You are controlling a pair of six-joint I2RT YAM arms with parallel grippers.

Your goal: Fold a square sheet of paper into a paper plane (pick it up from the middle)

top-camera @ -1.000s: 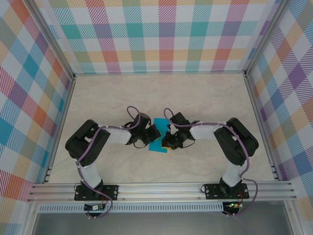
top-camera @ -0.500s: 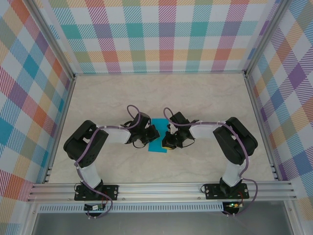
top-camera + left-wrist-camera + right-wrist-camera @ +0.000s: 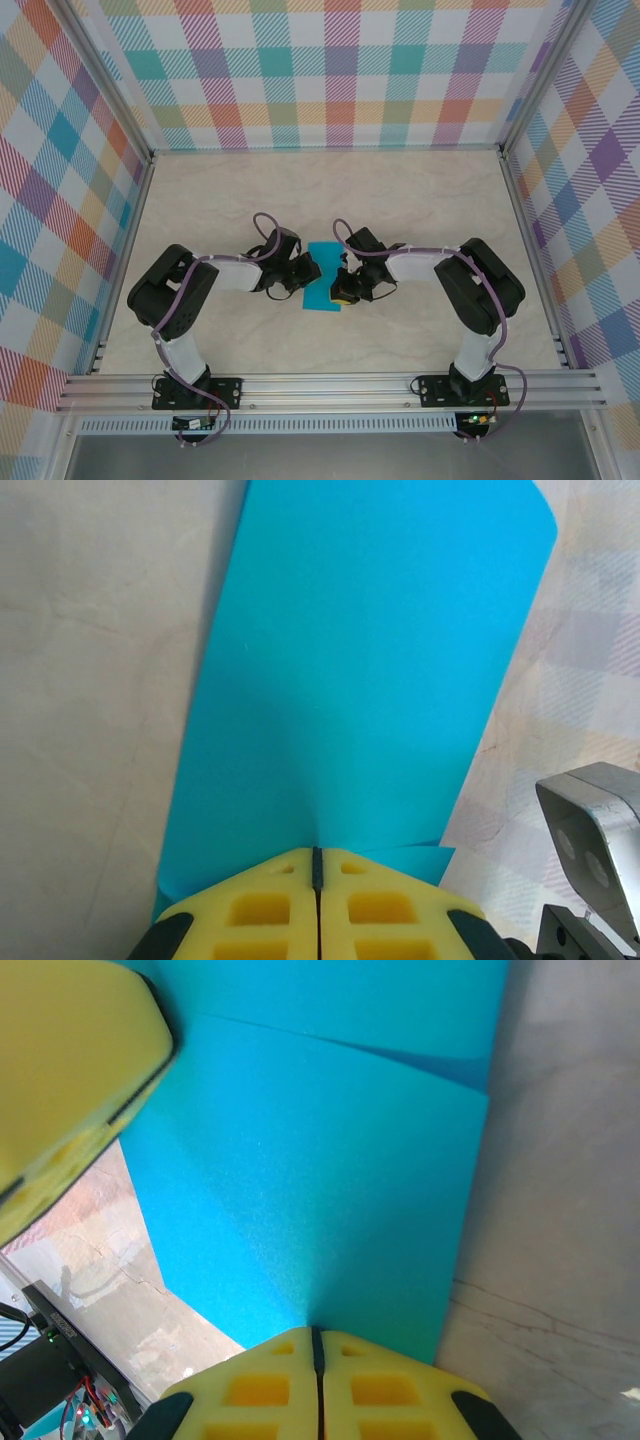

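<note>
The square sheet of paper (image 3: 322, 278) is teal and folded into a narrow band lying between the two arms at mid-table. In the left wrist view the paper (image 3: 360, 680) runs away from my left gripper (image 3: 317, 858). Its yellow jaws are shut on the near edge, and a crease rises from the jaw line. A second layer peeks out at the lower right. My right gripper (image 3: 316, 1335) is shut on the opposite edge of the paper (image 3: 330, 1160). From above, the left gripper (image 3: 305, 272) and right gripper (image 3: 345, 285) face each other across the paper.
The marble-patterned tabletop (image 3: 420, 200) stretches free behind and to both sides of the arms. Checked walls (image 3: 320, 70) enclose it, with an aluminium rail (image 3: 320, 385) along the near edge. A yellow pad of the left gripper (image 3: 70, 1080) looms at the upper left of the right wrist view.
The right gripper has closed on the paper's edge. The left arm has drawn back slightly to the left. The paper has stayed where it was.
</note>
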